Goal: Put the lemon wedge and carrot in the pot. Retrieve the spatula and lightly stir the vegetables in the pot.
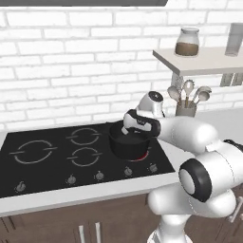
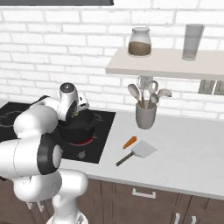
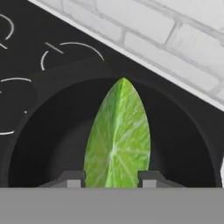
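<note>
We've got the small yellow-green lemon wedge [image 3: 117, 140] pinched in our gripper [image 3: 111, 179], hanging over the squat black pot [image 3: 183, 144]. Small orange carrot [image 2: 129, 142] and grey metal spatula [image 2: 138, 152] sit on the counter, so that's left, plus stirring.

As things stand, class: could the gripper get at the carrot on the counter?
Probably not yet: the gripper is shut on the lemon wedge over the pot. The carrot itself lies uncovered.

The hand view shows the pot's [image 1: 128, 144] far rim; the wedge [image 3: 117, 135] is seen between the fingers.
</note>
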Motion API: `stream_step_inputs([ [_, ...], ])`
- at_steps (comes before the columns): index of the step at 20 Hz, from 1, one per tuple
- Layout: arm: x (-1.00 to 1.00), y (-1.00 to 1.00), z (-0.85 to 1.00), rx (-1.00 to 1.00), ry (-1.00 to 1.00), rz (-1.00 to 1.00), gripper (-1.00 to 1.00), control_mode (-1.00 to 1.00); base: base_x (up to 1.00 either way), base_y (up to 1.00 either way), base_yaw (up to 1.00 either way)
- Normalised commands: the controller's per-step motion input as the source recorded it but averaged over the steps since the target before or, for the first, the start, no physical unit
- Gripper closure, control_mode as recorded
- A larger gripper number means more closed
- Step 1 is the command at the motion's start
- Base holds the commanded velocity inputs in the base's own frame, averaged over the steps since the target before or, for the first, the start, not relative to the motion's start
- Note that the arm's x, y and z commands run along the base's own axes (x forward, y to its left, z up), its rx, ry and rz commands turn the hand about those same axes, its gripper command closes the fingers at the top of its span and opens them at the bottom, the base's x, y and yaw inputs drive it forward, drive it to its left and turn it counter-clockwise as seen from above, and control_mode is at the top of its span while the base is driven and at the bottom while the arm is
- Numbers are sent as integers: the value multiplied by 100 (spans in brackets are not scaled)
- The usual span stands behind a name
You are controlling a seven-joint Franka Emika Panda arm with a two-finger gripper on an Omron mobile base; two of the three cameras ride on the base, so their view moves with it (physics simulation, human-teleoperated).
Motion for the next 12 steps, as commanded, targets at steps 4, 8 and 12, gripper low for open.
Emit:
stream_step_inputs([
  [4,-6,0,11,0,-13,1,-100,-100,0,0,0],
  [8,-36,-1,38,0,-12,0,-100,-100,0,0,0],
  [12,-78,-32,59,0,-9,0,-100,-100,0,0,0],
])
